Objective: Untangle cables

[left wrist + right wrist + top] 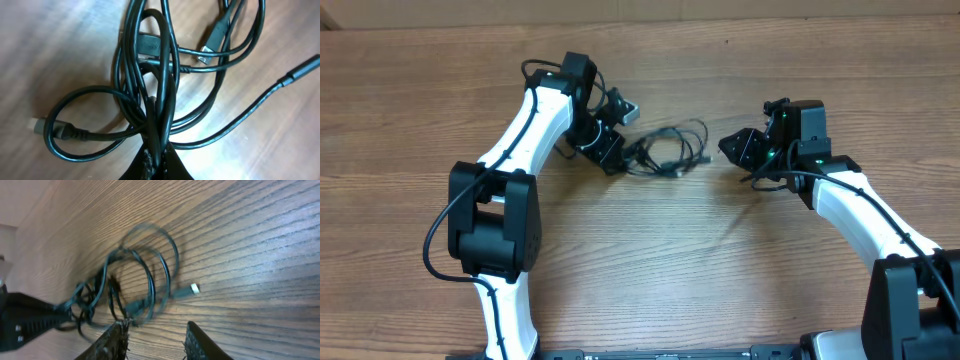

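The cables [668, 150] hang as one tangled black bundle from my left gripper, above the wooden table between the two arms. In the left wrist view the cables [155, 75] fill the frame, looped over each other with plug ends showing. My left gripper [159, 159] is shut on a few strands at the bundle's near edge, and in the overhead view that left gripper [620, 152] sits at the bundle's left end. My right gripper [732, 148] stands just right of the bundle. In the right wrist view the right gripper [156, 336] is open, bare wood between its fingers, the cables [135, 290] just ahead.
A silver-tipped plug [194, 288] of the bundle hangs loose over the wood toward my right gripper. Another plug end [300, 72] trails off to the right in the left wrist view. The wooden table [650, 260] stretches bare toward the front.
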`<state>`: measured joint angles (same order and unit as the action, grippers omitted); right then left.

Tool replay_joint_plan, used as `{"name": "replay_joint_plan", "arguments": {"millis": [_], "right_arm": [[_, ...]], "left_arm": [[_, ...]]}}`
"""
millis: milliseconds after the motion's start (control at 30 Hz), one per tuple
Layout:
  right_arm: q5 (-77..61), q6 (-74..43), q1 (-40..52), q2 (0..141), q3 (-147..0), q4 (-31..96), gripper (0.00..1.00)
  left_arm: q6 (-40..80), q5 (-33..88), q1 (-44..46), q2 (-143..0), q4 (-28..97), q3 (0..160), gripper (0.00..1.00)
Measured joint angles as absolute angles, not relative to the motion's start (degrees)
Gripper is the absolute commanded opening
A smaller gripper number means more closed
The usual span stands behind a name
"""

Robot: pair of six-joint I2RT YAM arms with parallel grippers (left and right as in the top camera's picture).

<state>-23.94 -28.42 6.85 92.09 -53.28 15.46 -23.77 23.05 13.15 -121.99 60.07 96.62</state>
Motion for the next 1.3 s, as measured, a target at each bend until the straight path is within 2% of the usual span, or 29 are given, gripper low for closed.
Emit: {"name": "replay_joint_plan", "arguments": {"millis": [233,467,600,700,933,1133,1300], "right_arm": [[-23.7,-28.2,6.9,92.1,-53.3,15.4,0.61],[-23.8,-27.8,6.9,92.1,-53.3,15.2,0.63],[-24.6,-28.8,6.9,92.1,-53.3,16.5,0.57],[-25.0,-31.2,7.2,92.1,-53.3,17.5,0.44],[-24.6,-40.1,10.5,92.4,-53.3,20.3,0.43],[-24.0,-44.4,15.0,97.0,-53.3,17.7,0.42],[-23.5,-47.5,16.5,100.7,-53.3,14.0,0.33]], "left_arm": [[-22.2,20.8,13.1,-122.0,61.9,96.6,0.04],[-23.8,23.0,12.6,-122.0,64.2,96.6,0.04],[-28.1,27.9,11.7,-122.0,66.7,96.6,0.04],[-30.6,30.1,11.5,-122.0,67.3,96.6,0.04],[-32.8,33.4,11.1,-122.0,67.3,96.6,0.04],[-33.2,35.0,11.1,-122.0,67.3,96.6,0.04],[-33.2,35.3,11.1,-122.0,67.3,96.6,0.04]]}}
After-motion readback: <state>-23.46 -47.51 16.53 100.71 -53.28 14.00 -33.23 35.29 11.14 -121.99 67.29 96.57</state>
